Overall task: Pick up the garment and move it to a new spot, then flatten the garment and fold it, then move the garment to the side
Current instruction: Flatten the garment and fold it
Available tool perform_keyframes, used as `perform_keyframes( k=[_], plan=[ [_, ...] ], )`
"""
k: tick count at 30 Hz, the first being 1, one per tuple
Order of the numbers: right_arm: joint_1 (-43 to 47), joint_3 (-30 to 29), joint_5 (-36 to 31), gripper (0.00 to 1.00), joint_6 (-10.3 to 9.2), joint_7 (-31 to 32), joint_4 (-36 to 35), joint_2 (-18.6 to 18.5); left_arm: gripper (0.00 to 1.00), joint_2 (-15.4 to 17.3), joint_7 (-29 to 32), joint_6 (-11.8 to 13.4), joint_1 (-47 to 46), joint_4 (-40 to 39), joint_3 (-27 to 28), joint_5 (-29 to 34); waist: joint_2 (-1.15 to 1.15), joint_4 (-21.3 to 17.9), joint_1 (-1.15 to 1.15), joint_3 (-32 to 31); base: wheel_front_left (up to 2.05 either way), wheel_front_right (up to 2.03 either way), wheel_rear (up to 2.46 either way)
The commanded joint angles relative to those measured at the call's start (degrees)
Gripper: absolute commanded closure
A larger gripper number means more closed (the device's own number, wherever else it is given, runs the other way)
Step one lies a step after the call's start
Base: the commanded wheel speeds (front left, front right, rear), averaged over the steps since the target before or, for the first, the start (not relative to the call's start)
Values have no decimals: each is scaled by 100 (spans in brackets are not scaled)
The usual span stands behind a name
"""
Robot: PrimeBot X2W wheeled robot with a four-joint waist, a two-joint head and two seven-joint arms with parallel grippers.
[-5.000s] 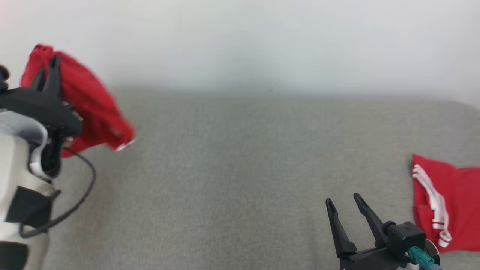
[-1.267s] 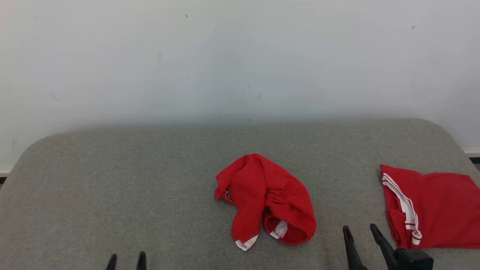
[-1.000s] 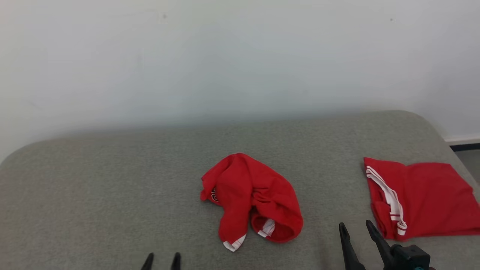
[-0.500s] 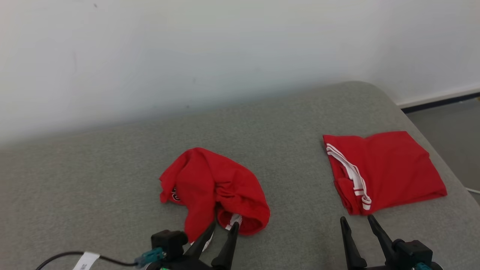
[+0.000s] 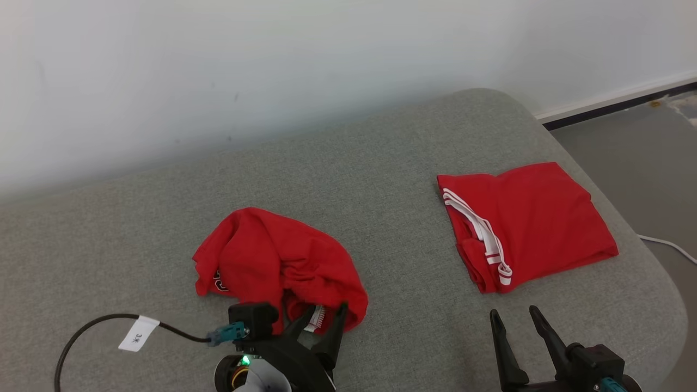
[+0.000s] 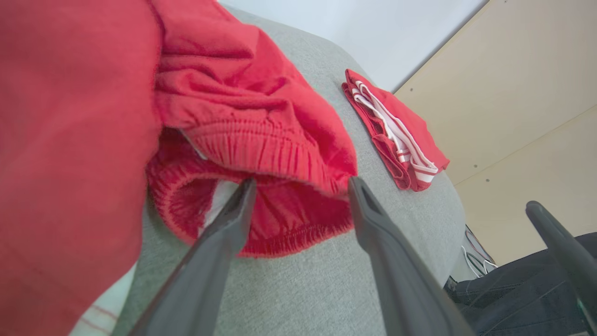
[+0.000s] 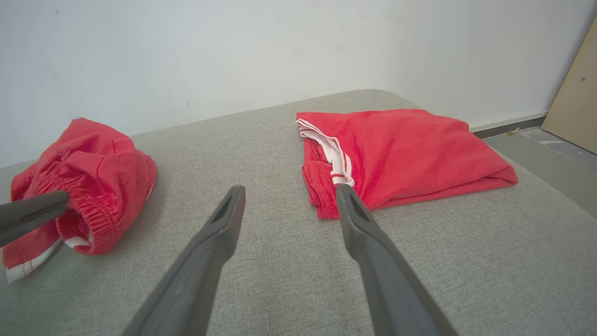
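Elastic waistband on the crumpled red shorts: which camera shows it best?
Left wrist view: the elastic waistband is close and sharp, gathers visible, at the tips of the open left gripper. Head view has the left gripper partly hiding it. Right wrist view shows it small, at far left.

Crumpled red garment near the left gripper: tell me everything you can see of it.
The crumpled red garment looks like soft knit shorts, bunched in a loose heap on the grey cushion. A ribbed elastic waistband gapes toward the robot, with white trim at a hem and a dark printed mark on its left edge. The open left gripper straddles the waistband edge; whether it touches is unclear.
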Motion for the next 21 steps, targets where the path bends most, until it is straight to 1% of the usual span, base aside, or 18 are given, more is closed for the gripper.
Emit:
perform_keyframes(
  k=[1,2,3,4,5,6,7,8,10,16,20,21],
  plan=[
    [-65,-4,24,0,-14,-18,23,2,0,-27,-40,6,-75,62,-58,-72,-1,-14,-1,4,0,0,0],
    [-72,-7,20,0,-14,-10,24,2,16,-31,-31,6,-128,107,-108,-97,-1,-15,-1,-1,0,0,0],
    [-84,-10,16,0,-14,1,25,2,49,-38,-21,6,-186,155,-159,-136,-1,-13,-1,-7,0,0,0],
    [-95,-10,10,0,-14,7,28,1,52,-40,-14,6,-246,200,-209,-176,-1,-7,-1,-15,0,0,0],
    [-95,-5,7,0,-14,12,24,1,52,-46,-10,6,-300,241,-251,-217,-1,0,-1,-23,0,0,0],
    [-89,5,5,0,-14,13,20,3,48,-53,-19,6,-360,286,-305,-252,-1,9,-1,-33,0,0,0],
    [-81,14,2,0,-14,14,20,3,48,-56,-39,6,-409,301,-359,-291,-1,20,-1,-44,0,0,0],
    [-80,20,0,0,-14,18,22,1,67,-58,-54,6,-460,305,-439,-289,-1,34,-1,-55,0,0,0],
    [-82,31,-11,0,-14,28,20,-1,100,-61,-112,5,-559,245,-576,-385,-1,57,-1,-75,0,0,0],
    [-49,11,15,0,-15,36,37,-1,100,-60,-516,4,-1100,-438,-1000,-772,-1,165,-1,-152,0,0,0],
    [-39,-15,29,0,-15,25,40,-9,100,-59,-757,5,-1760,-1057,-1022,-887,-1,289,-1,-224,0,0,0],
    [-39,-15,29,0,-15,25,40,-9,100,-59,-757,5,-1760,-1057,-1022,-887,-1,289,-1,-224,0,0,0]
  ],
)
